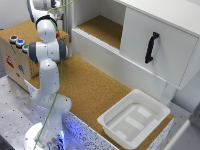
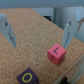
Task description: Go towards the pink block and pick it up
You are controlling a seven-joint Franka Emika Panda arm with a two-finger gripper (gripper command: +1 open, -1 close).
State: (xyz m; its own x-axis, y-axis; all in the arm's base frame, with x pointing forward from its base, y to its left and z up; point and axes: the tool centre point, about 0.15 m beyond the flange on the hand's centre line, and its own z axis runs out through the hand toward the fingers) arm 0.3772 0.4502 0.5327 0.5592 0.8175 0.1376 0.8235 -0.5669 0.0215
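In the wrist view the pink block point(image 2: 56, 54) lies on a cork surface, marked with a dark letter on its top face. My gripper point(image 2: 39, 45) is open and hovers above the cork. Its two fingers point(image 2: 8, 31) stand wide apart, and the pink block sits just inside the other finger point(image 2: 70, 31), lower down. Nothing is held. In the exterior view the arm point(image 1: 47, 50) is folded upward, the hand is cut off at the top edge, and the pink block cannot be made out.
A purple block point(image 2: 27, 77) with a yellow letter lies near the pink one. The exterior view shows a white tray point(image 1: 150, 107), a white cabinet with a black handle point(image 1: 151, 47), a wooden box with coloured buttons point(image 1: 17, 42) and the cork tabletop point(image 1: 95, 85).
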